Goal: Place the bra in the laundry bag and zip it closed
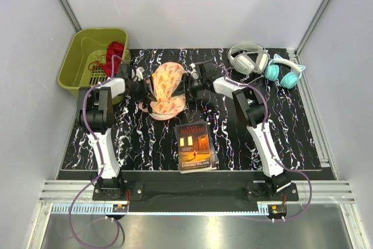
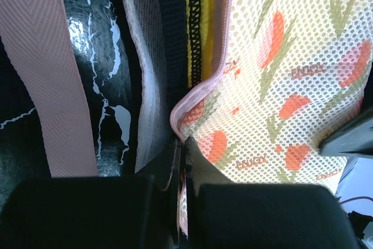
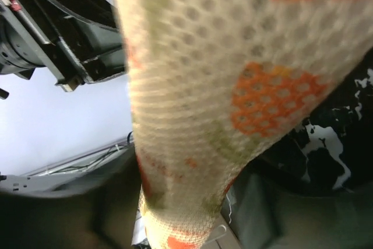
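Note:
The laundry bag, a peach dome case with orange flower print, lies folded over on the black marbled mat between both arms. My left gripper is at its left side, shut on the pink zip edging. In the left wrist view a strip of the yellow bra with black trim shows inside the gap between the bag's mesh halves. My right gripper is at the bag's right side. Its jaws stand apart on either side of the printed shell, with a gap on one side.
An olive basket with a red cloth stands at the back left. White headphones and teal headphones lie at the back right. A book lies near the front. A pink strap trails on the mat.

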You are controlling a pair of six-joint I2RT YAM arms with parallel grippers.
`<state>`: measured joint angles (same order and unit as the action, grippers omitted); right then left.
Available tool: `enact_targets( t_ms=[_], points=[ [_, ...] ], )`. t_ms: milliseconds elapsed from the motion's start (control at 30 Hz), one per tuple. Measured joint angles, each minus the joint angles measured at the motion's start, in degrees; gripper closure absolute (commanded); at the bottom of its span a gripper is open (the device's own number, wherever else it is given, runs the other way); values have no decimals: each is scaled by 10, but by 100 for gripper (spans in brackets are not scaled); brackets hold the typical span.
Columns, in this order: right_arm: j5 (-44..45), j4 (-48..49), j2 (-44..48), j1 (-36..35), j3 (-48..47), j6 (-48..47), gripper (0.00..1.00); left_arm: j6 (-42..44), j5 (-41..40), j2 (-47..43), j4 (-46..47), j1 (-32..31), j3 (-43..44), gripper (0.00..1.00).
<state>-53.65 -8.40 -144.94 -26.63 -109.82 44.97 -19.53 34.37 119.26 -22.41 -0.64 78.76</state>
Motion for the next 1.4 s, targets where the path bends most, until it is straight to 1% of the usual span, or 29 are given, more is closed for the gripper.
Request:
enact_targets(
  t_ms=[33,67,100,167,200,300,367,433,467,567,667,700,800,933,1033,1067,1133,1200,1267,1300,1367,1400],
  points=[
    [-2,14,0,-2,10,7,46,0,3,0,1,0,0,100],
    [-5,26,0,-4,21,15,57,0,5,0,2,1,-1,100],
    [-7,39,0,-5,31,26,63,1,9,0,2,2,-1,98],
    [-12,74,0,-6,50,54,68,2,13,0,3,2,-1,85],
    [-12,90,0,-7,57,71,74,2,13,0,3,2,-1,69],
    [-6,129,0,-7,69,111,87,1,-4,-9,2,2,-2,54],
    [8,140,2,-9,76,129,94,0,-28,-28,0,2,-6,50],
    [31,143,7,-11,88,152,94,-3,-60,-63,-3,1,-14,7],
    [40,142,9,-12,91,157,94,-3,-79,-88,-4,-1,-18,4],
    [76,141,21,-14,106,177,94,-12,-137,-172,-2,-14,-33,6],
    [128,136,53,-14,137,185,94,-19,-188,-269,14,-52,-67,9],
    [149,134,68,-13,151,188,94,-26,-197,-299,25,-70,-82,9],
    [203,130,108,-12,188,196,94,-56,-195,-344,47,-109,-123,12],
    [270,129,145,-11,226,215,93,-91,-188,-323,51,-130,-154,14],
    [292,126,152,-9,236,237,93,-99,-184,-288,50,-141,-160,17],
    [296,122,152,-8,236,244,93,-100,-179,-274,51,-143,-158,16],
    [310,109,155,-8,238,261,91,-101,-167,-244,54,-147,-150,9],
    [331,96,165,-8,247,283,91,-108,-159,-217,57,-149,-143,7],
    [349,80,173,-7,250,305,92,-113,-160,-211,57,-153,-143,7],
    [355,76,175,-7,249,313,92,-116,-160,-211,59,-155,-143,14],
    [368,62,176,-7,242,337,92,-122,-160,-217,76,-161,-147,32],
    [371,54,176,-7,238,351,92,-122,-159,-221,90,-163,-154,39]
  ],
)
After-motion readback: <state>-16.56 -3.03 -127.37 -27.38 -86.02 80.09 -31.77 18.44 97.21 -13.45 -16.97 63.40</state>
